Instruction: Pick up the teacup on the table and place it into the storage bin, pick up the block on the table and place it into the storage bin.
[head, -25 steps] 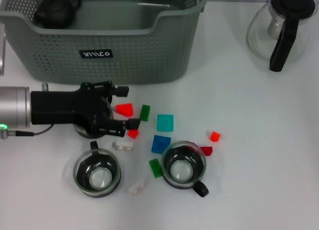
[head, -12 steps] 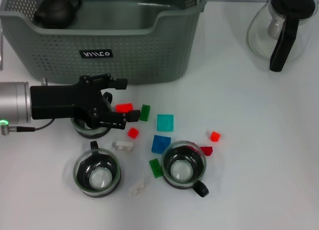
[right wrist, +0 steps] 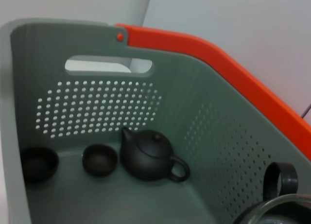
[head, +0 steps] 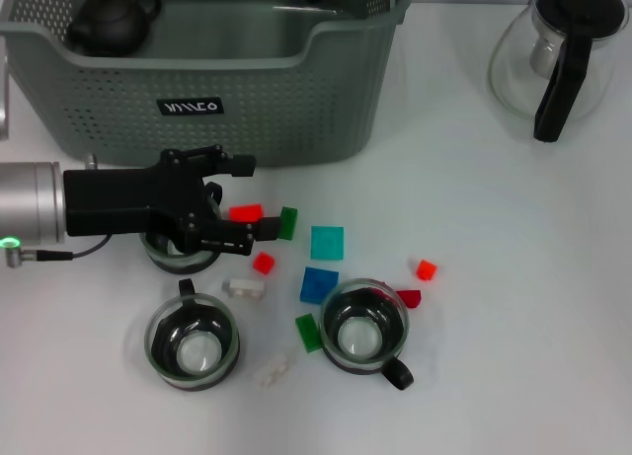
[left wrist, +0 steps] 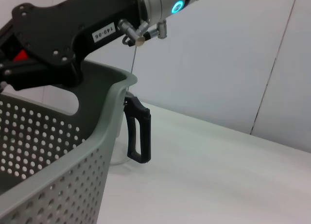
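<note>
In the head view, the left gripper (head: 237,200) reaches in from the left, low over the table (head: 513,277) just in front of the bin (head: 296,100); its two black fingers stand apart, one near the bin wall, the other beside a red block (head: 246,212), with nothing clearly held between them. Under the gripper body sits a teacup (head: 180,257), mostly hidden. Two more glass cups stand nearer the robot, the left cup (head: 194,343) and the right cup (head: 365,330). Scattered between them are a green block (head: 287,222), a teal block (head: 327,242), a blue block (head: 318,284), a small red block (head: 264,263) and white pieces (head: 244,288). A dark teapot (head: 111,21) lies in the bin's far left corner, and a carafe (head: 558,55) stands well apart at the far right. The left wrist view shows the bin's perforated wall (left wrist: 43,156) close up, the carafe's black handle (left wrist: 138,134) behind it, and the arm's black housing above. The right wrist view looks down into the bin, at the teapot (right wrist: 148,156) and two small dark cups (right wrist: 99,160) on its floor; a glass cup's rim (right wrist: 277,209) shows at one corner. Whether the right gripper is open or closed I cannot tell, since its fingers are not shown.
</note>
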Controlling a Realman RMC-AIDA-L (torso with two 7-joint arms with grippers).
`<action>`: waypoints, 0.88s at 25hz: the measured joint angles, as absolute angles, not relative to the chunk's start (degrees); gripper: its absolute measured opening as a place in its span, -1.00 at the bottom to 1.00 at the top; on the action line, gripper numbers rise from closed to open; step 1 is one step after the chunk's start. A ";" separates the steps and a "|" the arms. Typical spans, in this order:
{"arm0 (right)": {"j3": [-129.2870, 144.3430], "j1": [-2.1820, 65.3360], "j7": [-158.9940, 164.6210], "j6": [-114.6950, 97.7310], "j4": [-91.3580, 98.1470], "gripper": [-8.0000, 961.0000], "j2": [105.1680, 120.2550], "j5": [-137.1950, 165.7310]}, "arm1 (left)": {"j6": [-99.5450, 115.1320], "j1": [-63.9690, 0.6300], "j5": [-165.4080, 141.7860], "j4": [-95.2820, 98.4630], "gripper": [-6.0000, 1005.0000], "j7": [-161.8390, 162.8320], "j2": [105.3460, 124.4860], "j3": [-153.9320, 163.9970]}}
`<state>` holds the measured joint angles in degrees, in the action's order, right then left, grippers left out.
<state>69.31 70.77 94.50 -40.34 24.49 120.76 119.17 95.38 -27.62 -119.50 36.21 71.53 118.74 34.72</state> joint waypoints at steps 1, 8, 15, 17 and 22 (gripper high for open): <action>69.45 70.78 94.48 -40.29 24.45 -0.84 120.77 119.17 | 95.37 -27.61 -119.41 36.17 0.89 71.48 118.74 34.72; 70.03 70.61 94.50 -40.11 23.69 -0.83 120.82 119.18 | 95.36 -27.59 -119.00 35.57 0.89 71.23 118.74 34.72; 70.34 70.45 94.52 -40.07 22.95 -0.83 120.85 119.18 | 95.36 -27.59 -119.00 35.40 0.89 71.20 118.67 34.72; 70.34 70.46 94.52 -40.07 22.94 -0.83 120.85 119.18 | 95.37 -27.53 -119.00 35.40 0.89 71.19 118.66 34.72; 70.32 70.41 94.64 -40.10 22.95 -0.82 120.85 119.18 | 95.54 -27.41 -119.00 35.40 0.89 71.19 118.65 34.72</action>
